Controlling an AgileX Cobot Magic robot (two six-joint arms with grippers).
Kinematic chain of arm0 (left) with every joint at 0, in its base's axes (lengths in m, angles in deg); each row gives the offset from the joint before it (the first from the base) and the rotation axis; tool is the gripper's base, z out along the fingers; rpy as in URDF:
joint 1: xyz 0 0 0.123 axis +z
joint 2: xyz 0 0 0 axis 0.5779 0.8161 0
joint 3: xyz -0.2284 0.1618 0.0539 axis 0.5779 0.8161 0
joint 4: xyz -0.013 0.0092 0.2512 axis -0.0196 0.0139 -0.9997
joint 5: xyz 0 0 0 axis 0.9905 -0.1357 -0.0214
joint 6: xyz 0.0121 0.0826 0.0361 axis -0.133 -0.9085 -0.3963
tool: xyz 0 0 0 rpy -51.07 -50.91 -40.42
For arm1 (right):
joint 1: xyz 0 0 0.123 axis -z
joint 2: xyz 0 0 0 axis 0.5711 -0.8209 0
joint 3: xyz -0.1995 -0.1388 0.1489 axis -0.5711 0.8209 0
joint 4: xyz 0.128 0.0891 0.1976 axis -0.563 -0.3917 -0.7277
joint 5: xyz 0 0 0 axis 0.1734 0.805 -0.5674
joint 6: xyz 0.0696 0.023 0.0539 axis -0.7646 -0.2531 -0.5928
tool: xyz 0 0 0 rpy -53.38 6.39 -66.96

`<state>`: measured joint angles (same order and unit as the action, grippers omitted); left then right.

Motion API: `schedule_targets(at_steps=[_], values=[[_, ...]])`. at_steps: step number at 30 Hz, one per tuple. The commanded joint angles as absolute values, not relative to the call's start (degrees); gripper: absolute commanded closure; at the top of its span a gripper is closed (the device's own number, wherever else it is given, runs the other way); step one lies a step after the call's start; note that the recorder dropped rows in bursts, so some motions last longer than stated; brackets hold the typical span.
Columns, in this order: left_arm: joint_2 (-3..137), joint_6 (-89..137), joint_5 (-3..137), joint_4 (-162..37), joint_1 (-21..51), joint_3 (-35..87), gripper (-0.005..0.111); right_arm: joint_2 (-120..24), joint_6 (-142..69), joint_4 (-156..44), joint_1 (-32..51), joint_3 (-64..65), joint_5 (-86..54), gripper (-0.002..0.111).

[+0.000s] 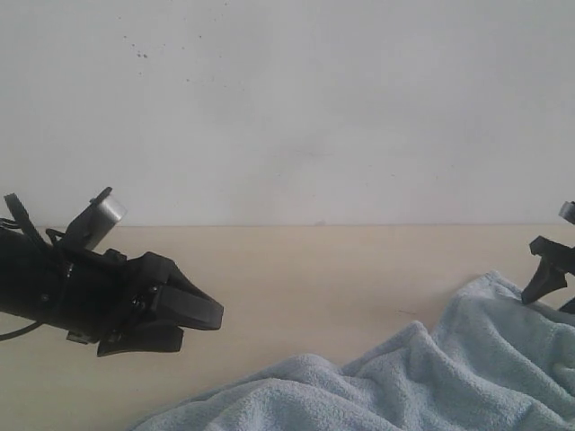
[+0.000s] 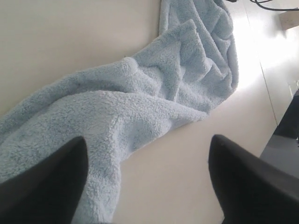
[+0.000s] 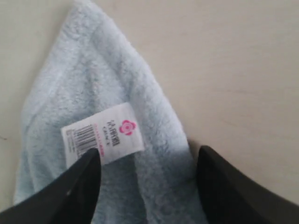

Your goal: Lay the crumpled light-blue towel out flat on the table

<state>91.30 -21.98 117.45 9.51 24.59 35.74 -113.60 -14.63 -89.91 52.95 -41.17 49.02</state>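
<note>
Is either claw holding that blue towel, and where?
Neither. The left gripper and right gripper are both open, gripping nothing; the right one is by the towel corner with the white tag.

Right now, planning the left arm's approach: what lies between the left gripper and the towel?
Only bare table between the left gripper and the towel; nothing else shows there in the exterior view.

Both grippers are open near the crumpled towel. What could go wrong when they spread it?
1. The right gripper hangs over the corner bearing the white tag; it may pinch the tag alone and lose the towel.
2. Near the left gripper the cloth lies in thick folds; it may catch two layers, so a fold would stay.
</note>
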Motion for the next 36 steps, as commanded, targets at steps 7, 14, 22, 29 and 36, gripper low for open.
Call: schedule_targets(at_steps=[7,14,22,29,36], values=[[91.4,-23.1,118.8,11.4,24.8,35.3,0.037,-113.7,-6.8,-98.8,53.1,-41.0,53.9,0.078],[91.4,-24.1,118.9,11.4,24.8,35.3,0.037,-113.2,-7.1,-100.2,53.1,-41.0,53.9,0.108],[91.1,-26.1,120.7,10.3,27.1,34.3,0.045,-104.7,-7.1,-101.6,53.1,-41.0,53.9,0.108],[91.2,-18.7,115.2,-4.1,31.1,34.4,0.045,-90.9,-8.7,-100.9,52.9,-29.2,50.9,0.108],[91.3,-14.1,116.9,-8.2,31.4,41.9,0.044,-78.5,-10.5,-95.0,52.9,-13.4,39.0,0.108]])
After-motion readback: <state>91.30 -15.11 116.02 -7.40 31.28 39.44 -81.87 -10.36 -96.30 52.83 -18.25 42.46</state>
